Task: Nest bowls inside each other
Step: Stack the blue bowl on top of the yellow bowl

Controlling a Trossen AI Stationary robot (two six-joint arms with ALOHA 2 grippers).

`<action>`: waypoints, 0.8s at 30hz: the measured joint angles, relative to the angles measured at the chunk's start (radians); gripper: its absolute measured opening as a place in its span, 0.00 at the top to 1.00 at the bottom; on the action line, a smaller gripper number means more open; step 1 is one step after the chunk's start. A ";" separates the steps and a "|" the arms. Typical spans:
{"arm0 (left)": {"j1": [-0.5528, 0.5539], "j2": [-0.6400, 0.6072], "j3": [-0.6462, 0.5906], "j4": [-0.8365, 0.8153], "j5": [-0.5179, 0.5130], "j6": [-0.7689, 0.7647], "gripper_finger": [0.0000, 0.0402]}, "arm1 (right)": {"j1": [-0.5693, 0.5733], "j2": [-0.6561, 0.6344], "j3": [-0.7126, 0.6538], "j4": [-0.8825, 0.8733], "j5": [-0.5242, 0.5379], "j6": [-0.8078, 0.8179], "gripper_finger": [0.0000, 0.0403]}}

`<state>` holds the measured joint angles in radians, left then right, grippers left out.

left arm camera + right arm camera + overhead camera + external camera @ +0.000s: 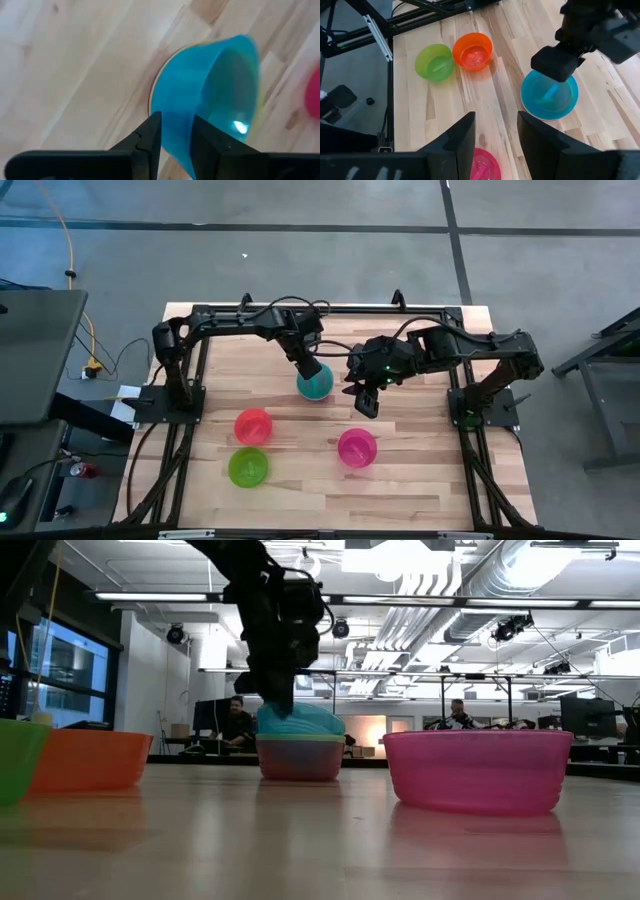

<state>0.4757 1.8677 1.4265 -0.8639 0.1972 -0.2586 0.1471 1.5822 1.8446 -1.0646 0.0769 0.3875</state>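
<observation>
My left gripper [309, 367] is shut on the blue bowl [316, 384] at the table's middle, toward the far edge. The blue bowl [300, 720] sits tilted in a stack, on a yellow bowl's rim [300, 738] inside a purple bowl [300, 760]. My right gripper [365, 401] hangs open and empty just right of the stack. The orange bowl [253, 426], the green bowl [248, 467] and the pink bowl [357, 448] stand apart on the table, each on its base, open side up. My left gripper holds the blue bowl by its wall at the rim [176, 131], with one finger [207, 142] inside the bowl and one finger [149, 137] outside. The fingers come from above, pointing down. The bowl is tilted, its lower part resting in the stack.
The orange bowl [472, 51] and green bowl [434, 61] stand side by side toward the table's near left, and the pink bowl [482, 167] stands near the right gripper. Dark frame rails [185, 395] run along both table sides. People sit in the room beyond the table.
</observation>
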 joint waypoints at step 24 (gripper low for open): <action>-0.031 0.032 0.000 0.056 0.062 0.000 0.72 | 0.050 0.000 0.000 -0.019 0.029 0.005 0.66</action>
<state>0.4450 1.8998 1.4269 -0.8080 0.2589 -0.2588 0.1967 1.5822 1.8442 -1.0832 0.1055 0.3927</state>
